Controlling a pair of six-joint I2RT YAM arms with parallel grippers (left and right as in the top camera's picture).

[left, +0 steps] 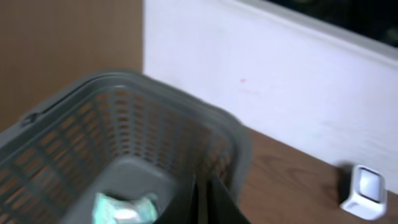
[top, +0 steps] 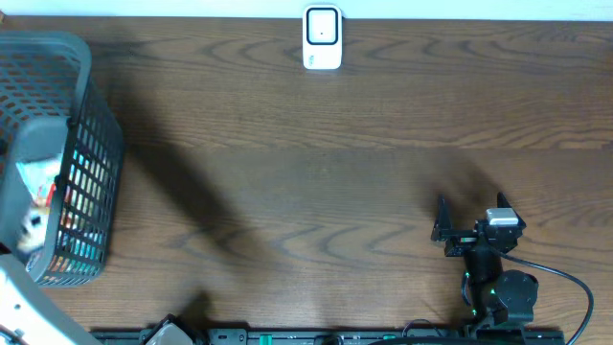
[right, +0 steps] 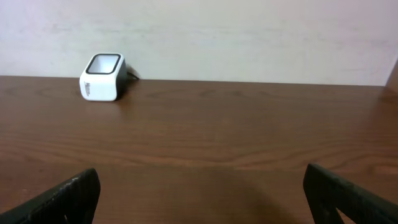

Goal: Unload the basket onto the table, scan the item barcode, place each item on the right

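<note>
The white barcode scanner (top: 322, 38) stands at the back middle of the wooden table, and it also shows in both wrist views (left: 364, 190) (right: 102, 78). A teal and white packet (left: 124, 208) lies inside the grey mesh basket (left: 155, 84) at the table's left end (top: 81, 57). My left gripper (left: 202, 202) hovers over the basket's inside, shut, with nothing between its fingers. My right gripper (top: 469, 211) hovers at the front right, open and empty (right: 202, 186), facing the scanner across bare wood.
Several more packets (top: 38, 196) show through the basket's mesh in the overhead view. A white wall (right: 249, 37) runs along the table's back edge. A black rail (top: 335, 336) lines the front edge. The right arm's cable (top: 575, 287) loops at the front right.
</note>
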